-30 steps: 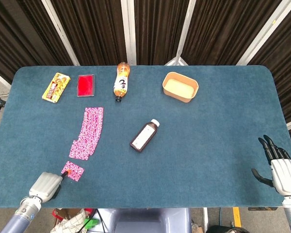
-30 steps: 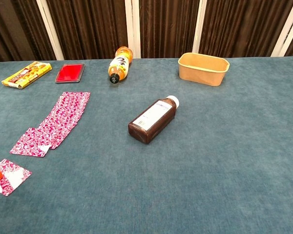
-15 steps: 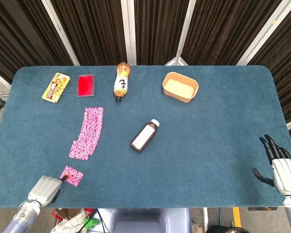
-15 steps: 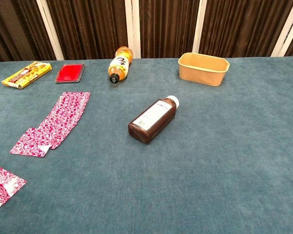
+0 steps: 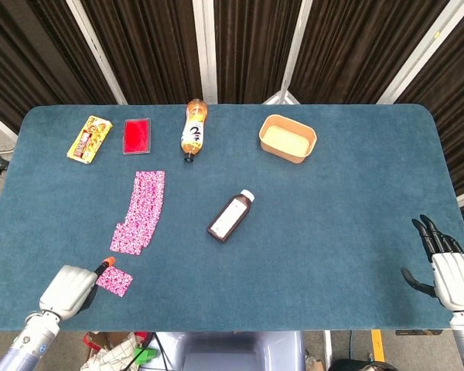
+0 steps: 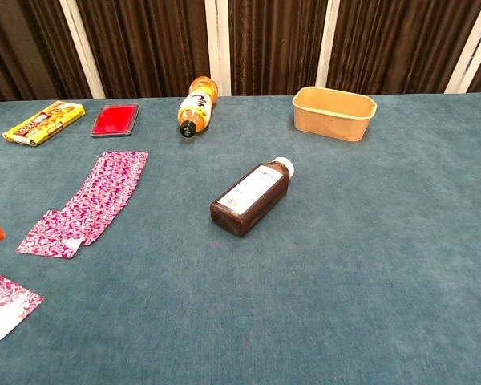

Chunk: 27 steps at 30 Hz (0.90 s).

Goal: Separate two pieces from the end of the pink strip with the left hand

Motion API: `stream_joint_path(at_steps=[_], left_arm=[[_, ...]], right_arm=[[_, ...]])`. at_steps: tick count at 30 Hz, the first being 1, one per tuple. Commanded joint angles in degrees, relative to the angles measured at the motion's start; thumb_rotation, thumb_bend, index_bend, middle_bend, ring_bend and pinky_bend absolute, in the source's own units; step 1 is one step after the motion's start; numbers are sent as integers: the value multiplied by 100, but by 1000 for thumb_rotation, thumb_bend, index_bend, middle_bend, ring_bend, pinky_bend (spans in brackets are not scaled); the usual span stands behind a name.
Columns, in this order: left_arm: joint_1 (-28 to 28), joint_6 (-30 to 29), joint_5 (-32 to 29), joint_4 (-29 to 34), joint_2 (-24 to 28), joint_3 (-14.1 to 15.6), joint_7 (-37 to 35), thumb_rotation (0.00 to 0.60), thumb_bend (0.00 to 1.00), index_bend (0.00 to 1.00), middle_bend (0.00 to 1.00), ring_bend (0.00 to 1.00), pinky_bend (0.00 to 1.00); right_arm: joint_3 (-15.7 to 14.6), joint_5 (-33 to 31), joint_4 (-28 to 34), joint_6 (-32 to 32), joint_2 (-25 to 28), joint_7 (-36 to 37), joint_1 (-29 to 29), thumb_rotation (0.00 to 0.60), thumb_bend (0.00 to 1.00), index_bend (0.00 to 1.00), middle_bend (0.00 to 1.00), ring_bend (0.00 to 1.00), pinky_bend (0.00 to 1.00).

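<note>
Brown bottle (image 5: 230, 216) lying mid-table, orange bottle (image 5: 193, 129) lying far, tan tub (image 5: 287, 138) sitting far right, yellow packet (image 5: 89, 138) and red case (image 5: 137, 135) sitting far left

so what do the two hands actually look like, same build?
Left hand: pale grey shell, orange fingertip, grey ribbed wrist. Right hand: white back plate, black fingers and thumb, grey wrist. No cables visible.

Table (image 5: 332, 232): along far edge, left to right, snack pack (image 5: 89, 139), flat case (image 5: 137, 136), lying bottle (image 5: 193, 130), tub (image 5: 288, 138). Second bottle (image 5: 231, 216) lies mid-table. Strip (image 5: 141, 210) left of it; piece (image 5: 114, 280) nearer, apart, beside left hand (image 5: 68, 289).
</note>
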<state>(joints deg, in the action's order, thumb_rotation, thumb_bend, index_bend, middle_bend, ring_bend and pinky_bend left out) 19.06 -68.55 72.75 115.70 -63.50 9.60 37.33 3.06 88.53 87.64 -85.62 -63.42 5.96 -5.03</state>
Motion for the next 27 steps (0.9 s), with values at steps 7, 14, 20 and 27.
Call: stream_joint_path(at_steps=[7,14,20,27], left_arm=[[568,678,-1107,-685,-448,-559,337,600,867,148,881,757,681],[915,1140,-1602,-1048,-689,-676,417,600,867,148,881,758,681],[1102,1282,-1903,-1273,-866,-672,521,600,867,148,881,758,681],[1230,1337,-2082,-1351,-975,-584,587,600,867,147,881,758,681]], right_arm=[[-3,1,-6,12,-10,-13,-2,600,300,0,50,202,239],[1,-9,-8,49,-16,-21,-21,600,300,0,50,202,239],[6,-15,-8,56,-16,-14,-26,600,300,0,50,202,239],[14,-22,-6,52,-4,10,-28,600,300,0,50,202,239]])
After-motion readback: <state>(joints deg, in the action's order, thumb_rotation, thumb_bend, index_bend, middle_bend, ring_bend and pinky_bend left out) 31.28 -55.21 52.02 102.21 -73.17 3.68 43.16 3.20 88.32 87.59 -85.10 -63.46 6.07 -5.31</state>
